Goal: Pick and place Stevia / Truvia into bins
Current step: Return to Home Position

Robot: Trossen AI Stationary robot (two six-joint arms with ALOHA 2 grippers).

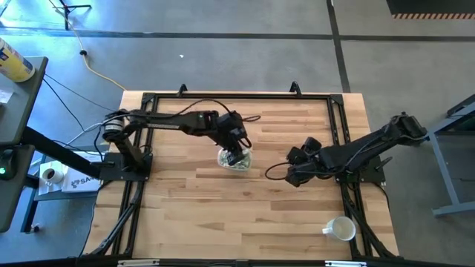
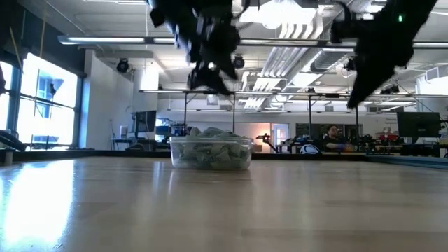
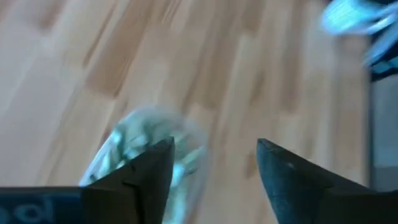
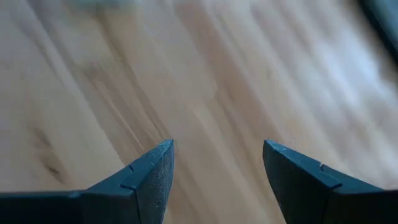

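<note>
The clear plastic container [image 1: 236, 160] stands on its base on the wooden table near the middle, heaped with green-and-white Stevia packets [image 2: 210, 147]. It shows blurred in the left wrist view [image 3: 146, 152]. My left gripper [image 1: 234, 145] hangs above the container, open and empty, with its fingers [image 3: 155, 171] apart over the container's edge [image 3: 186, 134]. My right gripper [image 1: 292, 166] hovers open above bare table to the container's right, its fingers [image 4: 155, 171] wide apart and empty.
A white mug [image 1: 340, 228] stands upright near the table's near right corner. A black frame [image 1: 335, 111] runs along the table's edges. Bare wood [image 1: 223, 215] lies in front of the container.
</note>
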